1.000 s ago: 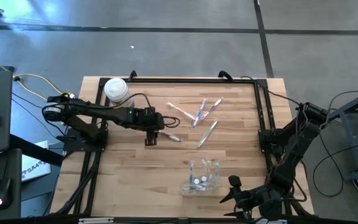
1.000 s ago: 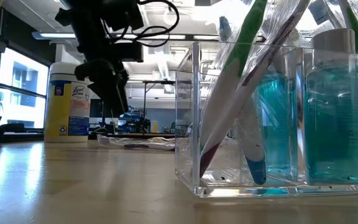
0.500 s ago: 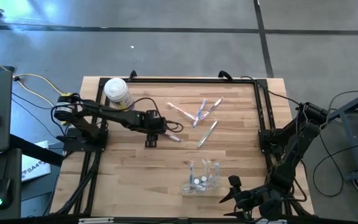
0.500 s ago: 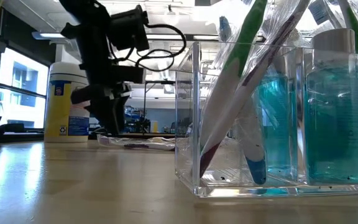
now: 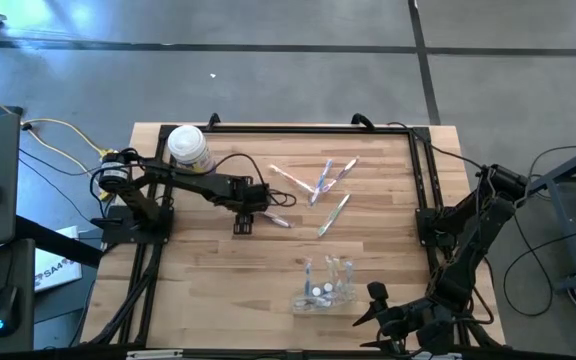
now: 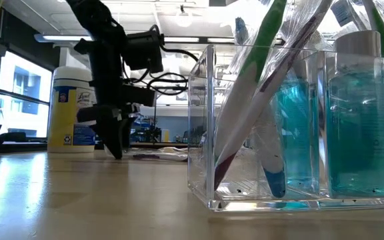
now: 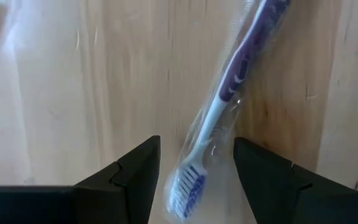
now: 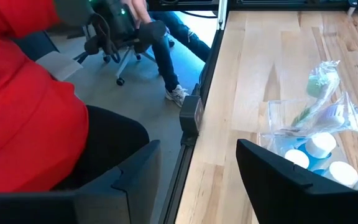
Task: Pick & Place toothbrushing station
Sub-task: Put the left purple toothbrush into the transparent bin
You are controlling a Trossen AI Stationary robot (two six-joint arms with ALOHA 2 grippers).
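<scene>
My left gripper [image 5: 247, 218] is open and low over the table's middle left; its fingers reach down to the wood in the low view [image 6: 116, 151]. A wrapped purple-and-white toothbrush [image 7: 230, 87] lies flat on the wood, its bristle end between the two fingers [image 7: 197, 177] and its handle pointing away; it also shows in the high view [image 5: 279, 221]. I see no touch. The clear holder [image 5: 326, 285] stands near the front edge with wrapped toothbrushes and blue bottles in it [image 6: 265, 133]. My right gripper [image 5: 376, 316] waits open at the front edge.
Several more wrapped toothbrushes [image 5: 320, 182] lie loose on the wood beyond the holder, one green [image 5: 334, 214]. A white-lidded jar with a yellow label [image 5: 188, 147] stands at the far left. A person in red [image 8: 23, 112] sits beside the table's edge.
My left gripper has gone down from well above the table until its fingers reach the wood around the toothbrush, and has shifted slightly toward the table's left. The toothbrush has stayed where it was.
</scene>
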